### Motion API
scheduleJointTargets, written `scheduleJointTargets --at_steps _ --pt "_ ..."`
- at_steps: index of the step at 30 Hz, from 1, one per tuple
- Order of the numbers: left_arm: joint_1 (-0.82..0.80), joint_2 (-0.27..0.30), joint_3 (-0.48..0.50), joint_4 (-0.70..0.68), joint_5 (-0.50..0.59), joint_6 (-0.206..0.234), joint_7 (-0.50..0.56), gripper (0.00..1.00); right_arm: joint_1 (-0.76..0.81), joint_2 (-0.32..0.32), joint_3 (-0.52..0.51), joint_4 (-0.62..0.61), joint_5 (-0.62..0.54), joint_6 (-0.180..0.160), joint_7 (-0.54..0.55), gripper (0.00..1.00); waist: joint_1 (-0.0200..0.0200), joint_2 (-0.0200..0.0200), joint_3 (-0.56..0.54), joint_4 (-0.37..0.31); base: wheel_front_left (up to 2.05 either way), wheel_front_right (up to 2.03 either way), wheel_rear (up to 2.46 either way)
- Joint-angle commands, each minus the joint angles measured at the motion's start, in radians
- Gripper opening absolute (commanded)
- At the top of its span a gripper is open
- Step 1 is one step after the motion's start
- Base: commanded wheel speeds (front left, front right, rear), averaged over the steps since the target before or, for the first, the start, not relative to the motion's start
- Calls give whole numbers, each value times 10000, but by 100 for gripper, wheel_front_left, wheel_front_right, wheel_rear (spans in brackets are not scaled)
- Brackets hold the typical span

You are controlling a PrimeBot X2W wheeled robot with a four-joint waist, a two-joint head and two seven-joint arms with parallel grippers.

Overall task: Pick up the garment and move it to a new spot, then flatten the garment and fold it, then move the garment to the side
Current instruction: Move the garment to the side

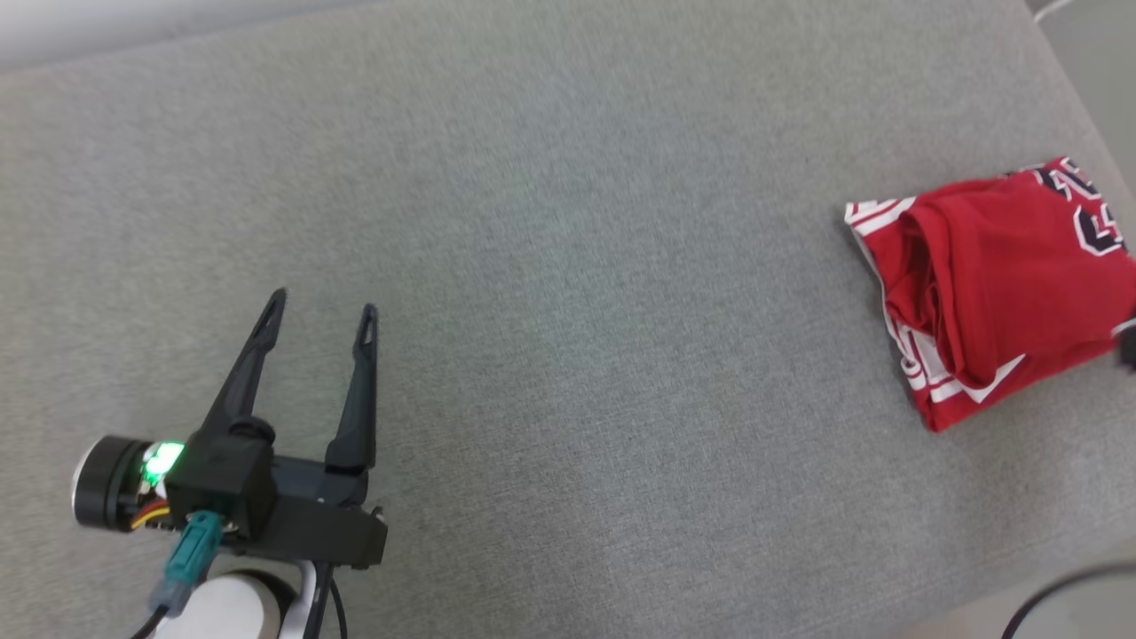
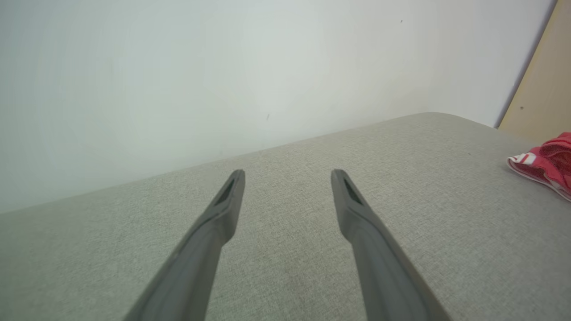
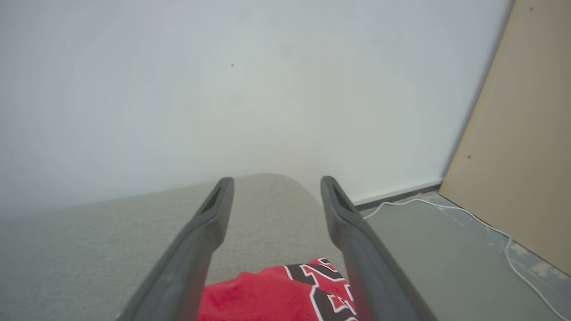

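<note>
The garment [image 1: 994, 284] is a red jersey with white stripes and dark lettering, folded into a compact bundle at the right side of the grey padded surface [image 1: 568, 266]. My left gripper [image 1: 322, 306] hovers open at the lower left, far from the cloth, nothing between its fingers. In the left wrist view the left gripper [image 2: 287, 174] points toward the wall, with a corner of the garment [image 2: 544, 162] at the right edge. In the right wrist view my right gripper [image 3: 276, 182] is open above the garment [image 3: 267, 296], which lies between and below the finger bases.
A pale wall [image 3: 223, 89] rises behind the padded surface. To the right are a grey floor [image 3: 428, 249] with a white cable [image 3: 490, 232] and a tan wooden panel [image 3: 522, 147]. The surface's right edge lies close to the garment.
</note>
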Motion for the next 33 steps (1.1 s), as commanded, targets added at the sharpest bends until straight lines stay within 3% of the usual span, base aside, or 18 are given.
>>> scheduleJointTargets --at_steps 1,6,17,24,33 --pt "226 -6 57 65 -149 74 -127 100 409 210 30 -362 -136 -10 -29 100 1 0 -512 306 0 0 0" --pt "561 -79 194 193 -320 168 -376 100 1342 689 12 -1753 -816 -10 259 100 1 0 -893 620 0 0 0" --pt "1390 -221 365 537 -839 226 -954 100 4200 2443 -518 -4629 -2071 -10 1644 100 1 0 -2010 1553 0 0 0" --pt "1942 -309 479 799 -1176 210 -1241 100 5373 3104 -419 -5668 -2567 -10 2308 100 1 0 -2601 1871 0 0 0" --pt "2467 -328 593 924 -1243 376 -1433 100 6301 3632 -183 -6127 -2954 -10 2637 100 1 0 -3129 2159 0 0 0"
